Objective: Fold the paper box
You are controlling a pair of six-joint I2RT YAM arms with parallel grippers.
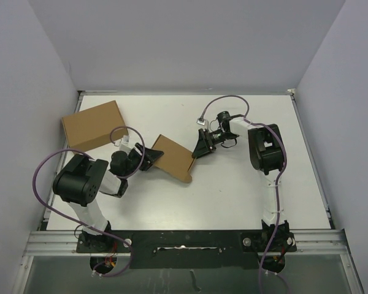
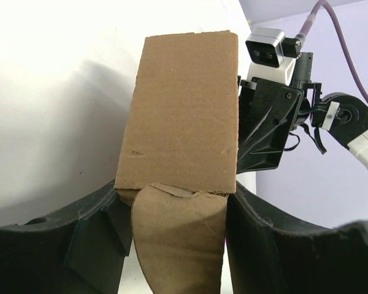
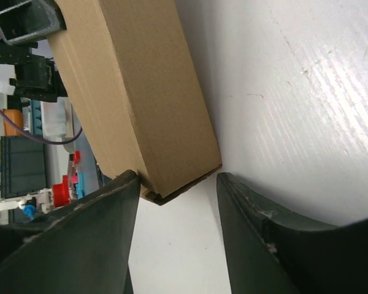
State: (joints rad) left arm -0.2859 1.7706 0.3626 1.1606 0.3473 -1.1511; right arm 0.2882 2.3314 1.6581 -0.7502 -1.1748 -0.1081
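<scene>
Brown cardboard mailer box [image 1: 174, 158] looks nearly closed, its curved end flap [image 2: 178, 251] untucked and free, its body gripped by the left tool [image 2: 178, 205], right tool [image 3: 178, 184] loosely open at a corner.

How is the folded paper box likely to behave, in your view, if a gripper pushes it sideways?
The paper box looks like thin hollow cardboard, so probably light and apt to slide on the smooth white table. Its curled flap suggests bendy panels, so a hard squeeze might dent it.
</scene>
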